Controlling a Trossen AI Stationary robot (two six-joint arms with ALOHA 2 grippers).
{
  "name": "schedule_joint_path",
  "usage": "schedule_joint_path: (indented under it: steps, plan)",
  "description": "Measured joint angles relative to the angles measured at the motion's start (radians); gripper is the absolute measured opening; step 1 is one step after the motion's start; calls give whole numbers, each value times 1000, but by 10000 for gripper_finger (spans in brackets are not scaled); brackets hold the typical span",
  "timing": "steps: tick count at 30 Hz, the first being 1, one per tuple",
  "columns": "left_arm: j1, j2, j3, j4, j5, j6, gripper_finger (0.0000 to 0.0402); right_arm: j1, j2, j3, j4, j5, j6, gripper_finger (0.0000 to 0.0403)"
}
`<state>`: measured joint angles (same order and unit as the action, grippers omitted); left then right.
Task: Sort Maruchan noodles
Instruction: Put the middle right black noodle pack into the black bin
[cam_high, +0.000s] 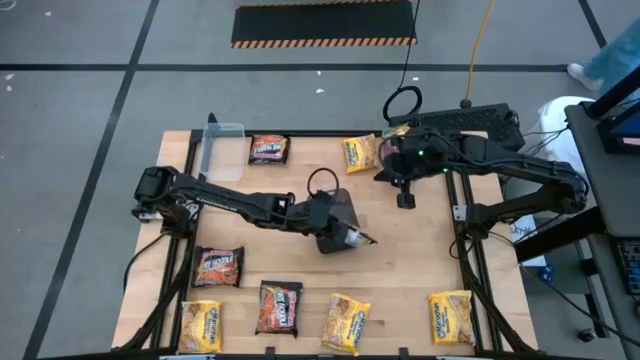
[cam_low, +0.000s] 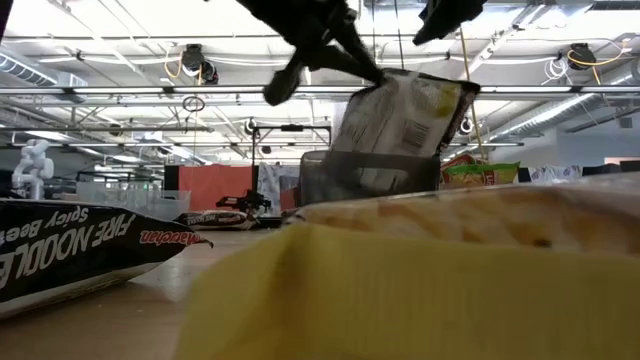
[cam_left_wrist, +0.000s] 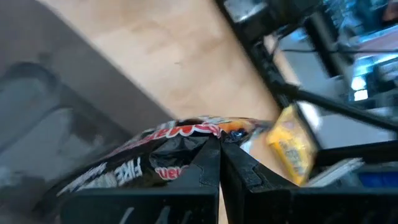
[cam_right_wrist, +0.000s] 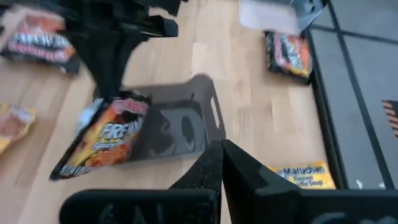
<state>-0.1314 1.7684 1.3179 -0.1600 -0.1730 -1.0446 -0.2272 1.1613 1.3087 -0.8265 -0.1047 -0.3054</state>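
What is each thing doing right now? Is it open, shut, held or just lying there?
left gripper: shut on the dark noodle packet, over the grey tray
dark noodle packet: held, hanging in the air
grey tray: on the table, looks empty
right gripper: shut, holding nothing
clear tub: on the table's corner
yellow packet: lying flat

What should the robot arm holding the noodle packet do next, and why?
Probably lower it a little. The left gripper is shut on a dark Fire noodle packet, which hangs over the dark grey tray, seemingly not yet in it. The right gripper waits shut and empty nearby.
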Motion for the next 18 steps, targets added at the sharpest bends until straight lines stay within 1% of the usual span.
schedule_joint_path:
  steps: [3, 10, 12, 16, 18]
  plan:
    - [-1, 3, 0, 1, 17, -27, 0, 0, 21, 0, -29, -3, -22, 0]
    - [-29, 14, 0, 15, -5, -103, 0, 0, 44, -1, -66, -12, -29, 0]
    - [-38, 23, 1, 14, -15, -118, 0, 0, 48, 0, -79, -64, -37, 0]
    - [-48, 26, -1, 3, -33, -141, 0, 0, 48, 0, -158, -227, -66, 0]
    - [-49, 26, 0, 3, -38, -140, 0, 0, 48, 0, -195, -273, -63, 0]
